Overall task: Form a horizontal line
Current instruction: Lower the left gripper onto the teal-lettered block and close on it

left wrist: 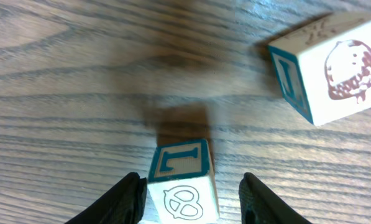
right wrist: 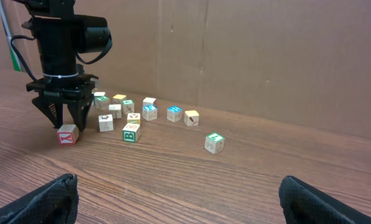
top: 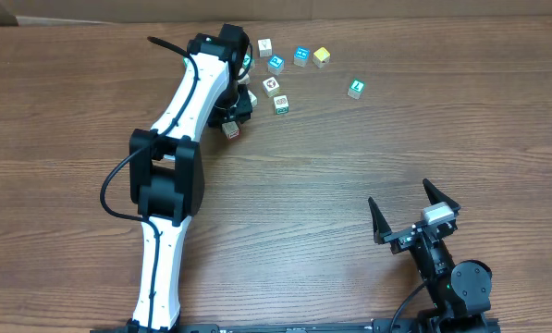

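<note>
My left gripper hangs low over the table's far middle, jaws open around a small whitish cube with a pretzel drawing and a teal letter face. The cube touches the left finger; a gap separates it from the right finger. From the right wrist view that cube rests on the wood under the gripper. Several similar cubes lie loosely scattered to its right. No horizontal line of cubes shows. My right gripper stands wide open near the front right, holding nothing.
A cube with a brown picture lies tilted just beyond the left gripper. One green-faced cube sits apart at the right. A cardboard wall backs the table. Bare wood stretches between the cubes and the right gripper.
</note>
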Tool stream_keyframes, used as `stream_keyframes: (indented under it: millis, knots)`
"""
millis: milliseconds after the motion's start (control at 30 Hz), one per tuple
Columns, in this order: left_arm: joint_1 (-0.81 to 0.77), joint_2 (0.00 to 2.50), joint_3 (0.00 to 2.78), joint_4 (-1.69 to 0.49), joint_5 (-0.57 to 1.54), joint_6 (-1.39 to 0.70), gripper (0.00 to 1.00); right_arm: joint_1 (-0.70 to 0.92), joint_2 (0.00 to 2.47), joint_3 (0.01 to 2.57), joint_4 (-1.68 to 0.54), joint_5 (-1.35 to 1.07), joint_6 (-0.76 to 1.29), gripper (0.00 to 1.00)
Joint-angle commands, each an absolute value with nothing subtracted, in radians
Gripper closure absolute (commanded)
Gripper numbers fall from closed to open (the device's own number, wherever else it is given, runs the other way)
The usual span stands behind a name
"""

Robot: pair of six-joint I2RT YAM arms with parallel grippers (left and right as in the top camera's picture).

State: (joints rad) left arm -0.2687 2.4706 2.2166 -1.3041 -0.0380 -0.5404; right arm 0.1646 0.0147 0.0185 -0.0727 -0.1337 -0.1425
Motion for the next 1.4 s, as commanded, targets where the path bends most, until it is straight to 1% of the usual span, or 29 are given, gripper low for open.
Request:
stream_keyframes:
  millis: [0, 167, 367, 533, 667, 700, 833, 1233, 1367]
  knots:
    - [-0.279, 2.479, 2.200, -1.300, -0.043, -0.532, 0.56, 0.169, 0.003, 0.008, -0.070, -0.136, -0.143, 0.00]
    - [-0.279, 2.479, 2.200, -1.303, -0.040, -0.531, 0.57, 0.169, 0.003, 0.008, -0.070, -0.136, -0.143, 0.00]
    - [-0.287, 2.479, 2.200, -1.303, -0.041, -0.530, 0.64, 0.169, 0.003, 0.008, -0.070, -0.136, -0.143, 0.00]
    - [-0.289, 2.479, 2.200, -1.302, -0.040, -0.503, 0.66, 0.169, 0.003, 0.008, -0.070, -0.136, -0.143, 0.00]
    - [-0.289, 2.479, 2.200, -1.303, -0.040, -0.467, 0.72, 0.169, 0.003, 0.008, -0.070, -0.136, -0.143, 0.00]
    - [-0.289, 2.479, 2.200, -1.303, -0.040, -0.467, 0.73, 0.169, 0.003, 0.008, -0.070, -0.136, -0.143, 0.00]
    - [-0.289, 2.479, 2.200, -1.303, -0.039, -0.467, 0.68, 0.169, 0.003, 0.008, -0.070, -0.136, -0.143, 0.00]
    - [-0.289, 2.475, 2.201, -1.313, -0.025, -0.444, 0.70, 0.169, 0.003, 0.008, -0.070, -0.136, -0.143, 0.00]
    - [-0.289, 2.464, 2.201, -1.325, -0.025, -0.440, 0.72, 0.169, 0.003, 0.008, -0.070, -0.136, -0.143, 0.00]
